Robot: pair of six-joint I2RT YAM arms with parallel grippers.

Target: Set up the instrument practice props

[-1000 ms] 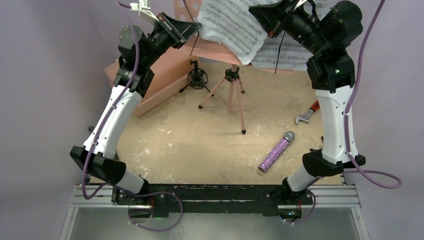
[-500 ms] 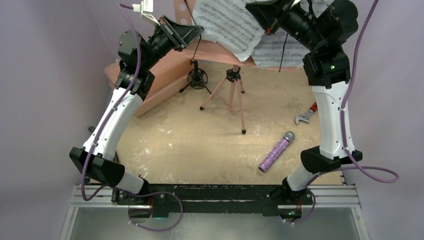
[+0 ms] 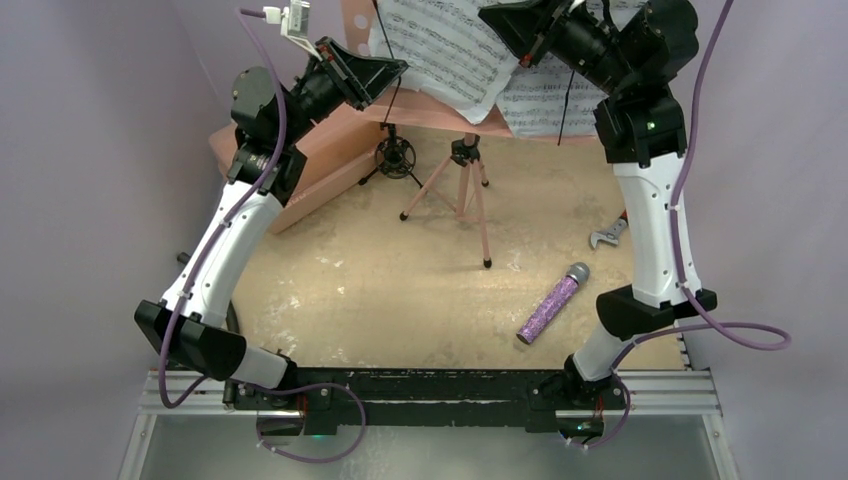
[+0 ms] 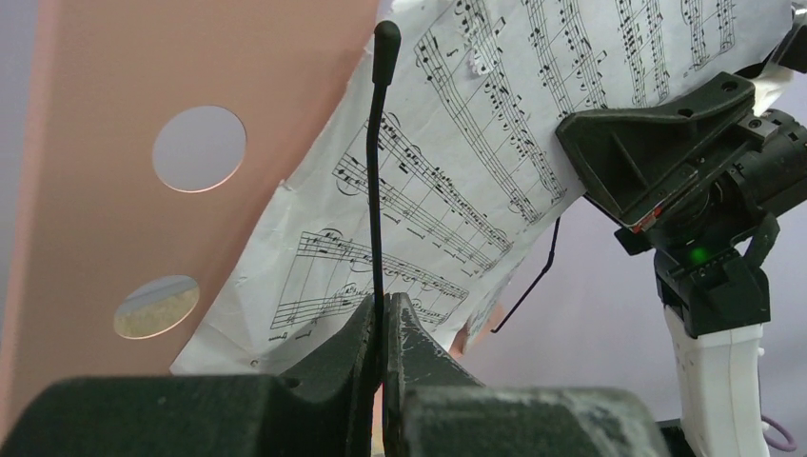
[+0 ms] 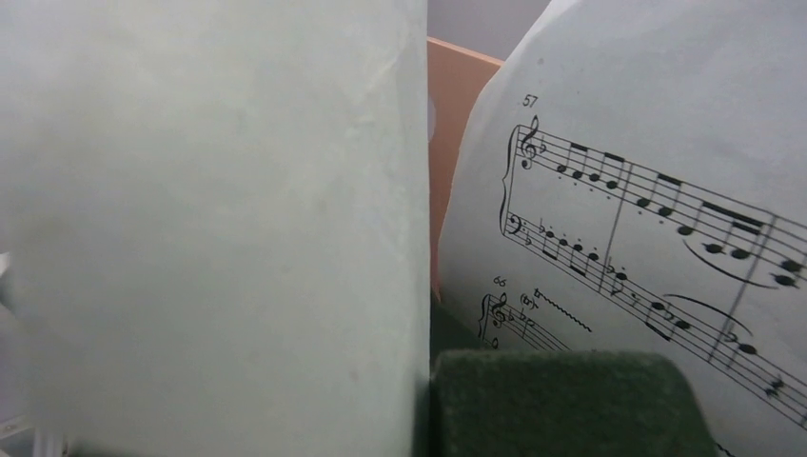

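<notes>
both my arms reach up and far forward, elbows bent, wrists high over the back of the table (image 3: 380, 290). my left gripper (image 4: 383, 319) is pinched fully closed on the thin black wire retainer (image 4: 377, 171) of the pink music stand (image 3: 470, 190). the wire rises from my fingertips across a sheet-music page (image 4: 457, 190). my right gripper (image 3: 500, 22) is closed too, clamping that page's right edge. the purple microphone (image 3: 551, 304) lies on the table, well apart from both.
</notes>
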